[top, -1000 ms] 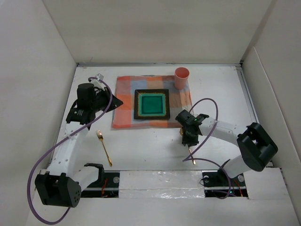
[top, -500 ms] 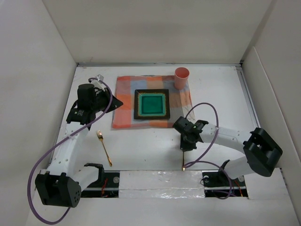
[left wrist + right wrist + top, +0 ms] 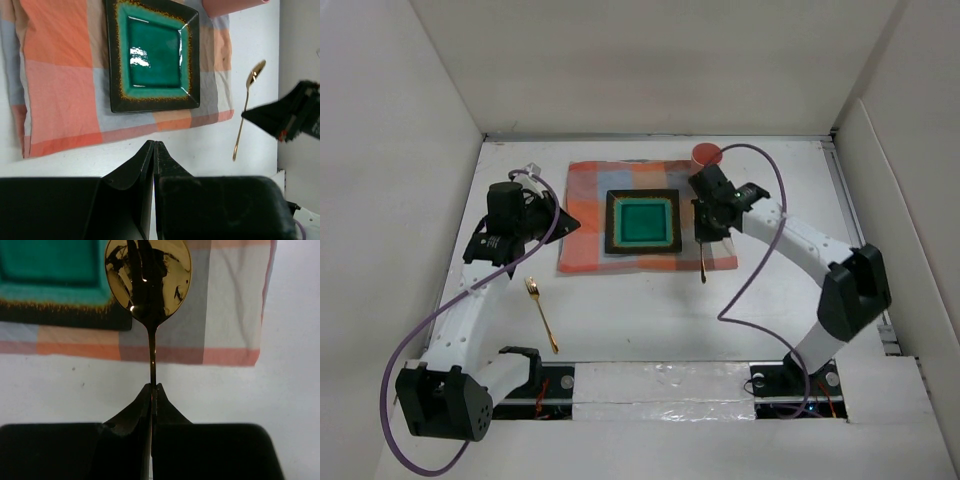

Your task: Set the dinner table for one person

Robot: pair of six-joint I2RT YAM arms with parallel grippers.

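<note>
My right gripper (image 3: 704,236) (image 3: 153,386) is shut on the thin handle of a gold spoon (image 3: 704,266) (image 3: 148,277). It holds the spoon just right of the green square plate (image 3: 643,221) (image 3: 50,270), over the right edge of the orange-and-blue checked cloth (image 3: 585,215) (image 3: 225,300). From the left wrist, the spoon (image 3: 246,107) appears beyond the cloth's corner. My left gripper (image 3: 572,219) (image 3: 154,143) is shut and empty, at the cloth's left edge. A gold fork (image 3: 541,313) lies on the white dinner table (image 3: 640,310), front left.
A pink cup (image 3: 707,153) (image 3: 230,6) stands at the cloth's far right corner, partly behind my right arm. White walls enclose the table at the left, back and right. A purple cable loops from each arm.
The right gripper closed on the spoon near the table's front and carried it away from me to the plate's right side. The left arm stayed put.
</note>
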